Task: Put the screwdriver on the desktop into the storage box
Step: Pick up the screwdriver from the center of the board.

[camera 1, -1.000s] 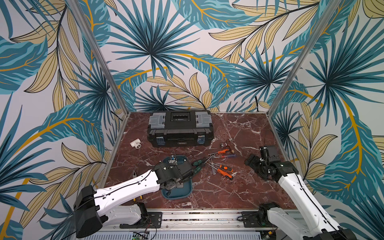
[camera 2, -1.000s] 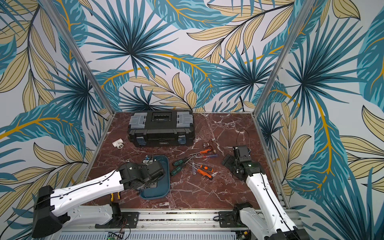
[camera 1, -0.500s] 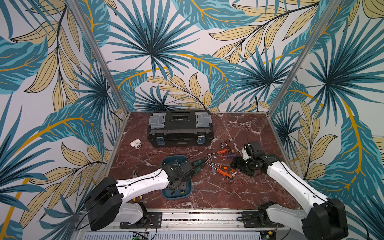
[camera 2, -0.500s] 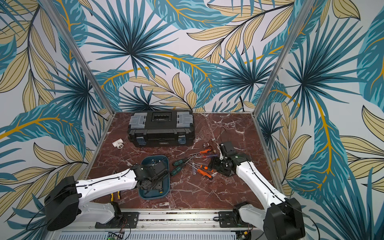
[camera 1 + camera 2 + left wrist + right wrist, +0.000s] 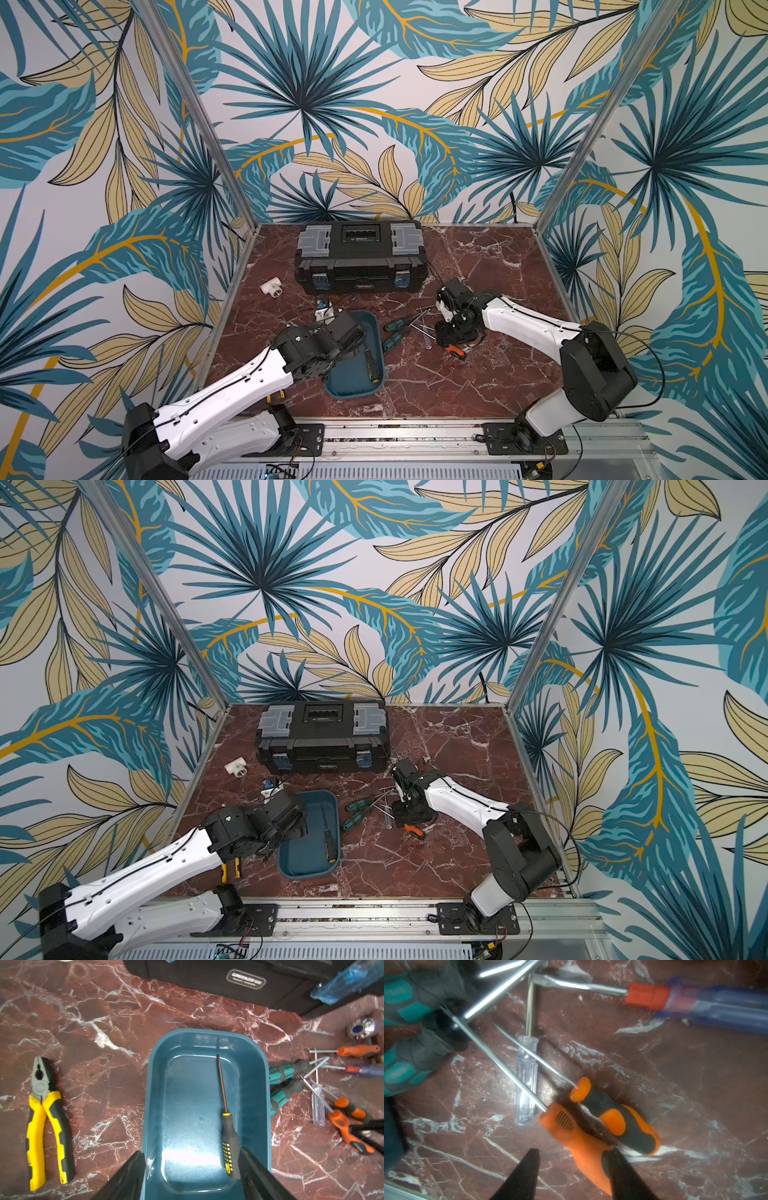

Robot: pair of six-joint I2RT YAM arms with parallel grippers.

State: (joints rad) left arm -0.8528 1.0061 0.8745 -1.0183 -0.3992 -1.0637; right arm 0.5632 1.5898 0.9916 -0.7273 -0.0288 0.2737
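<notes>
A black-and-yellow screwdriver (image 5: 229, 1140) lies loose inside the teal storage box (image 5: 149, 1084), seen in both top views (image 5: 371, 365) (image 5: 329, 845). My left gripper (image 5: 191, 1153) hangs open over the box's near end, one finger beside the handle. On the desktop (image 5: 478, 374) right of the box lies a pile of screwdrivers. My right gripper (image 5: 574, 1151) is down over an orange-handled screwdriver (image 5: 577, 1138). Its jaws straddle the handle: one finger touches it, the other stands clear. A second orange-and-black screwdriver (image 5: 618, 1124) lies against it.
Two teal-handled screwdrivers (image 5: 392, 332) lie against the box's right wall. A clear-handled (image 5: 526, 1084) and a blue-handled screwdriver (image 5: 716, 1007) are in the pile. Yellow pliers (image 5: 43, 1118) lie left of the box. A black toolbox (image 5: 359, 257) and a white fitting (image 5: 272, 287) sit behind.
My left gripper opened and let the black-and-yellow screwdriver go into the box. My right arm swung left from the table's right edge, came down on the pile, and its jaws narrowed.
</notes>
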